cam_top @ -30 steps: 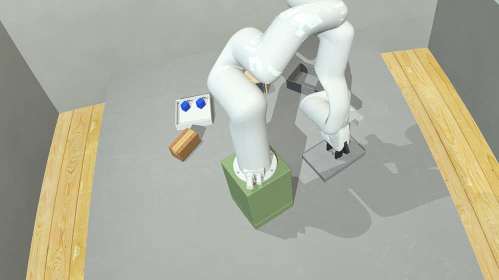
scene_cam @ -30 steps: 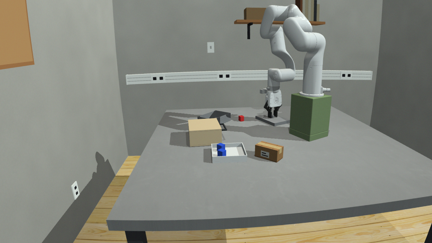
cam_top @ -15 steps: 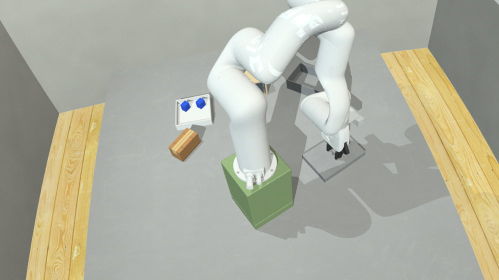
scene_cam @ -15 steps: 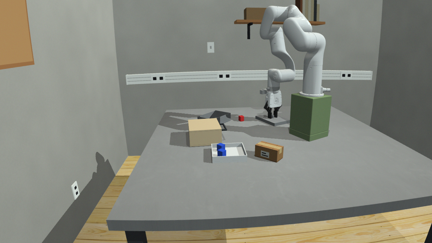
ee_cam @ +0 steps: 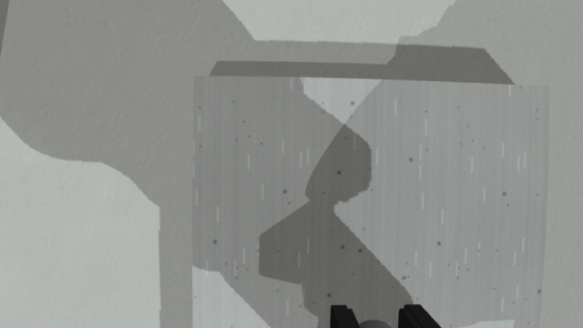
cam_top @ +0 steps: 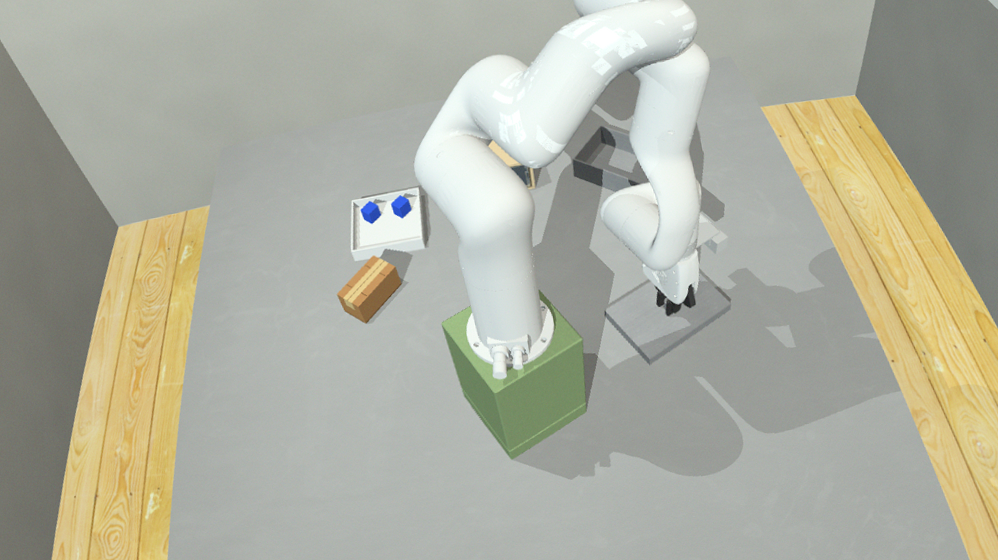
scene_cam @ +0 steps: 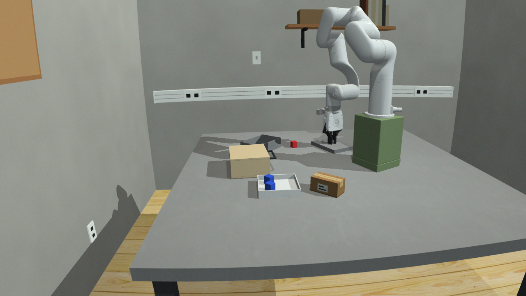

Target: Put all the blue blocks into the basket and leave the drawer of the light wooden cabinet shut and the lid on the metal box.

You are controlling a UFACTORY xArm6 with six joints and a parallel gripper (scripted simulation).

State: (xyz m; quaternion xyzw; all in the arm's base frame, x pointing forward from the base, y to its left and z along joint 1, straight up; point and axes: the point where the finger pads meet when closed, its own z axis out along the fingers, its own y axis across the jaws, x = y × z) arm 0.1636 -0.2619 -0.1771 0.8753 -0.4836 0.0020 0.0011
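Note:
My gripper (cam_top: 676, 305) (scene_cam: 332, 142) (ee_cam: 375, 314) points down at the grey metal lid (cam_top: 646, 339) (ee_cam: 478, 182), which lies flat on the table. Its fingers are shut on the round knob (ee_cam: 375, 324) of the lid. The metal box (cam_top: 593, 173) (scene_cam: 272, 139) stands open; its inside is mostly hidden. Two blue blocks (cam_top: 370, 211) (cam_top: 400, 205) (scene_cam: 268, 179) (scene_cam: 270, 186) lie inside the white basket (cam_top: 390, 250) (scene_cam: 281, 193). The light wooden cabinet (scene_cam: 249, 163) is partly behind the arm in the top view. Its black handle (scene_cam: 273, 155) shows, but how far its drawer is shut is hidden.
A red block (scene_cam: 293, 144) lies on the table between the metal box and the lid. A brown cardboard box (cam_top: 370, 288) (scene_cam: 327, 184) stands beside the basket. The green base (cam_top: 543, 406) (scene_cam: 377, 143) of the arm stands between the cardboard box and the lid.

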